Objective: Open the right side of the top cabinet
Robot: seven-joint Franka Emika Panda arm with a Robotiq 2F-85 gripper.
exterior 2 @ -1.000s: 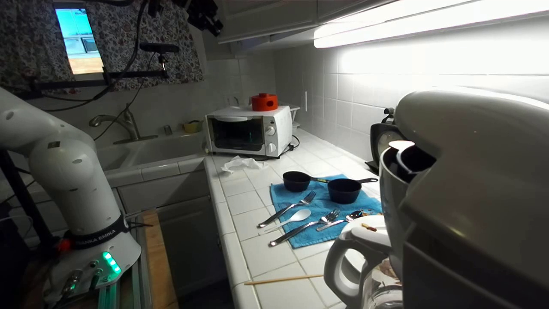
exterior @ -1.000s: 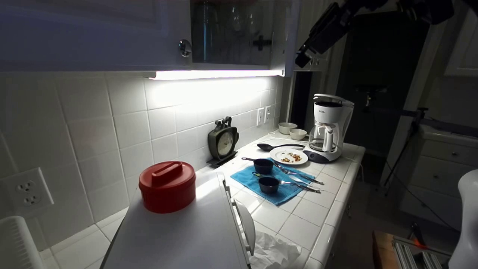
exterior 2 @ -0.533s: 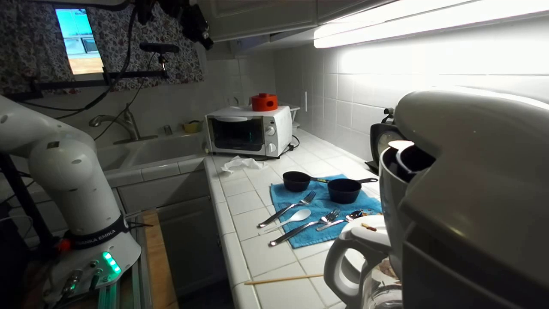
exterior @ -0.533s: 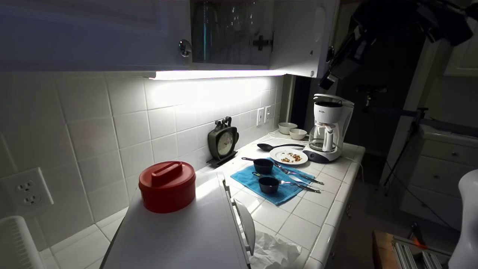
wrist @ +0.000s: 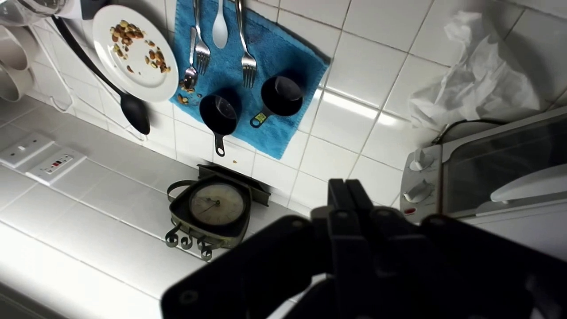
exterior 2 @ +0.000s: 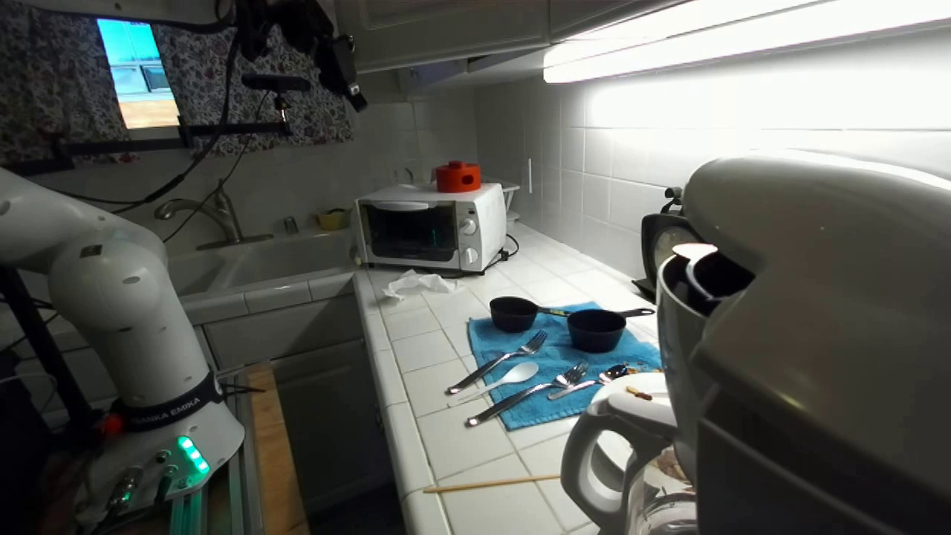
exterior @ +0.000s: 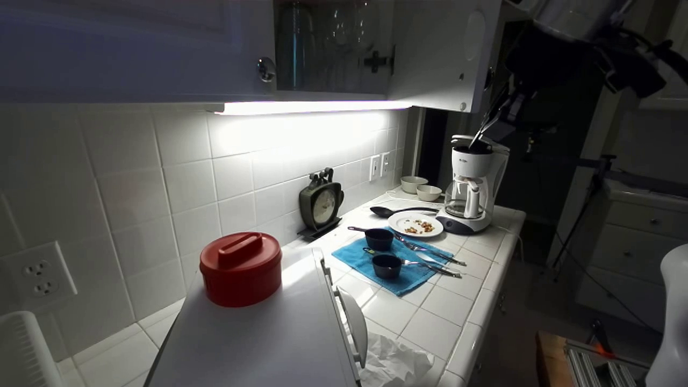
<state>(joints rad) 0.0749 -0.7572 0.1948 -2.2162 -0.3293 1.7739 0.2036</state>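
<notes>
The right side door (exterior: 438, 51) stands swung open, its inner face toward the camera in an exterior view; its panel (exterior 2: 453, 30) also shows in an exterior view. Its knob (exterior: 488, 78) is partly visible past the free edge. The top cabinet's inside (exterior: 333, 45) shows clear glassware. The twin door (exterior: 145, 48) with a silver knob (exterior: 266, 70) is shut. My gripper (exterior: 476, 141) is just beyond and below the door's free edge; I cannot tell if it touches. It also shows in an exterior view (exterior 2: 358, 100). In the wrist view my gripper (wrist: 346, 181) is shut and empty, above the counter.
A coffee maker (exterior: 473, 166) stands below the gripper. A toaster oven (exterior 2: 423, 223) carries a red container (exterior: 241, 269). A scale (wrist: 215, 206) stands against the tiled wall. A blue towel (wrist: 261, 40) holds cups and cutlery beside a plate (wrist: 161, 84). A light strip (exterior: 317, 107) runs under the cabinet.
The right side door has swung farther outward, showing more of its inner face. My gripper has moved outward past its free edge and then downward.
</notes>
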